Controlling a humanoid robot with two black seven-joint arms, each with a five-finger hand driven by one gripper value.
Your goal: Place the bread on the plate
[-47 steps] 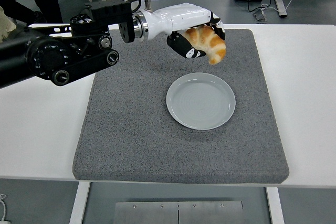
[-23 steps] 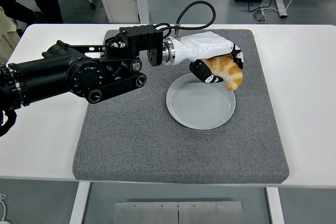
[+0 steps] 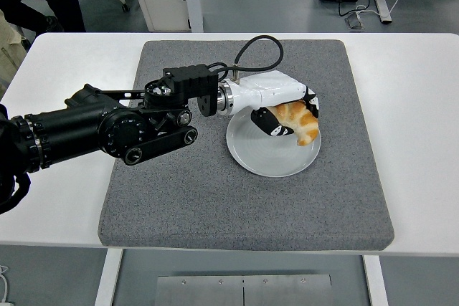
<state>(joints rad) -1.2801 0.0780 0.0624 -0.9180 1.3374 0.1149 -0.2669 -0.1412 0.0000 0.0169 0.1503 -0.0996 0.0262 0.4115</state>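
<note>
I am lowering my left hand [image 3: 283,109] over the plate [image 3: 262,157]; against a second ago, when it was carrying the bread [image 3: 301,121] high above the grey mat [image 3: 179,191] beyond the plate, and half a second ago, when it was arriving at the plate's far rim, the hand is now sitting lower and directly over the plate's right half. I judge that the transport step is nearly complete and that lowering the bread onto the plate is the step in hand. The fingers [image 3: 271,121] are curled closed around the bread, which is hanging from under the palm with its lower end pointing down toward the plate surface below the hand. I cannot tell whether the bread is already touching the plate or is just above it. The plate is resting on the mat on the white table [image 3: 416,105], beneath and slightly toward me from the hand. My right hand is not appearing in the view.
</note>
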